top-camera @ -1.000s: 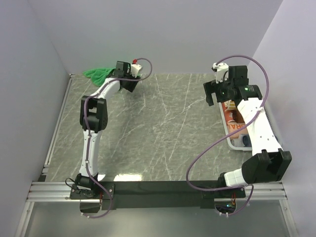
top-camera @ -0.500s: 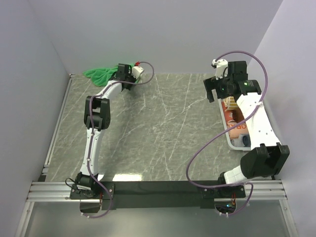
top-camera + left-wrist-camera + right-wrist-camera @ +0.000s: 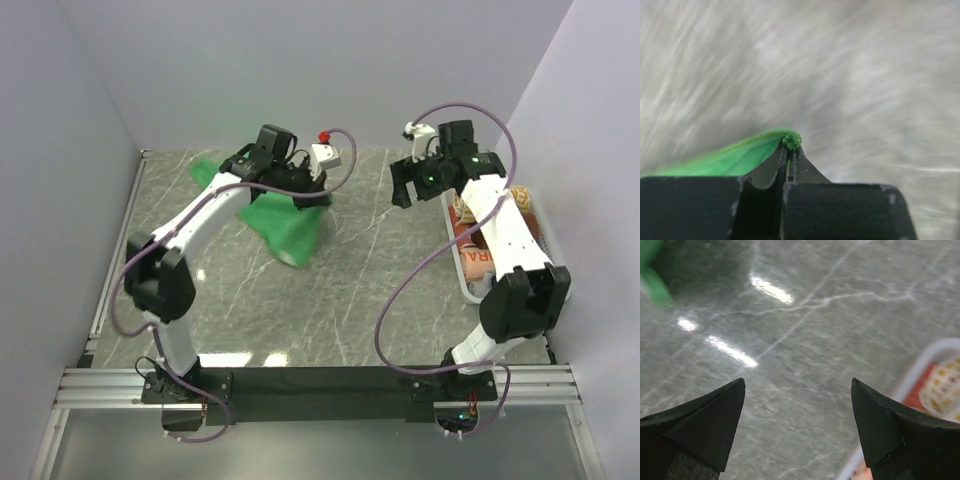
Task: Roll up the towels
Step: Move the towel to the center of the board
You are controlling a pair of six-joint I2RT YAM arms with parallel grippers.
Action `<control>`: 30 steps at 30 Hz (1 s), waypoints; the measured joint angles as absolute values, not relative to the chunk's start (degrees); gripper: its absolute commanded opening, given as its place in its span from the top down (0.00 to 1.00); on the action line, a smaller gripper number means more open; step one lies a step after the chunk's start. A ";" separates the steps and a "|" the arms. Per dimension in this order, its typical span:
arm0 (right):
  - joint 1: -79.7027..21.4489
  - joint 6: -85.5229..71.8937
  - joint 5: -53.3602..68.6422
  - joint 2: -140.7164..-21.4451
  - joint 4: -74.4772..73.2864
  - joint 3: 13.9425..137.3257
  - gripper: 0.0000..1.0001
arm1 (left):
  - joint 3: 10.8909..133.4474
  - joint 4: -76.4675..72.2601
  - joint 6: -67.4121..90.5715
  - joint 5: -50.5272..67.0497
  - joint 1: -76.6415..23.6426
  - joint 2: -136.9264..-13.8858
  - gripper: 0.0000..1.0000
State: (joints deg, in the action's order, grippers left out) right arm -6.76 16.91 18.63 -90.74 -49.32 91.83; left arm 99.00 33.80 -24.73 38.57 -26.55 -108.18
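A bright green towel [image 3: 285,228] hangs stretched and blurred above the back-left part of the table. My left gripper [image 3: 312,196] is shut on its edge. In the left wrist view the jaws [image 3: 789,150] stand pressed together on a bunched green hem, and the green towel [image 3: 735,159] trails off to the left. My right gripper [image 3: 404,187] hovers open at the back right with nothing between its fingers. The right wrist view shows the right gripper [image 3: 798,383] over bare table, with a tip of the green towel [image 3: 652,282] at the top left.
A white basket [image 3: 464,284] stands along the right edge under the right arm and holds other towels, one orange-lettered [image 3: 480,263]. The basket's rim [image 3: 920,371] shows at the right of the right wrist view. Walls close the back and both sides.
My left gripper shut on the green towel at the back-left corner and swung it up and to the right over the table. My right gripper shifted slightly left, still open.
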 measured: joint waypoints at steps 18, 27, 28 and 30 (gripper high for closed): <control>-17.47 14.00 24.47 -100.77 -49.10 91.26 0.43 | 91.74 34.72 -12.51 34.79 -12.51 -102.54 0.72; -22.37 13.87 24.45 -101.93 -50.92 82.37 0.45 | 99.11 35.44 -15.40 18.52 -7.05 -120.36 0.74; -22.87 13.72 24.45 -101.91 -50.89 81.45 0.45 | 99.11 35.62 -15.62 17.43 -7.01 -122.06 0.76; -24.16 13.39 24.38 -101.89 -50.92 79.15 0.44 | 99.11 36.42 -15.92 15.33 -7.01 -124.70 0.77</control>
